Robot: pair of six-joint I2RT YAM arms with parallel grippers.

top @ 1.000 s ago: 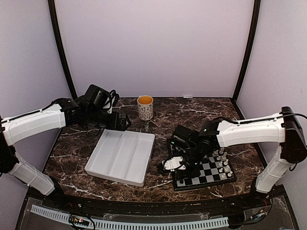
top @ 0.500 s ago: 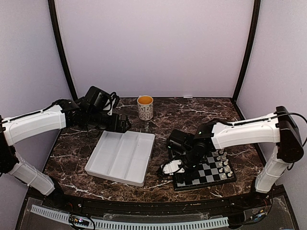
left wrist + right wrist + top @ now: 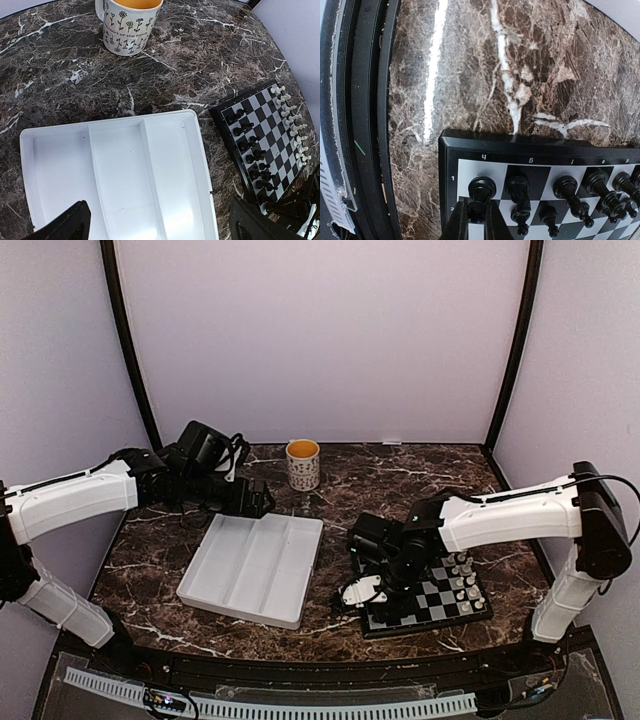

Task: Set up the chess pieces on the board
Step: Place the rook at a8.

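Note:
The board [image 3: 436, 604] lies at the front right of the table. In the right wrist view its near corner [image 3: 520, 144] shows black chess pieces [image 3: 517, 186] standing in two rows. My right gripper [image 3: 477, 220] is shut on a black pawn [image 3: 476, 209] in the second row at the board's corner, just behind a corner piece [image 3: 482, 189]. In the top view that gripper [image 3: 383, 583] sits low over the board's left edge. White pieces [image 3: 462, 575] line the board's right side. My left gripper [image 3: 165, 227] is open and empty above the white tray [image 3: 120, 175].
A flowered mug [image 3: 302, 464] with a yellow inside stands at the back middle. The white three-compartment tray [image 3: 255, 565] lies left of the board. The table's black front rail [image 3: 365, 125] is close to the board's corner.
My right arm has shifted slightly left and lower over the board's left edge. My left arm has barely moved.

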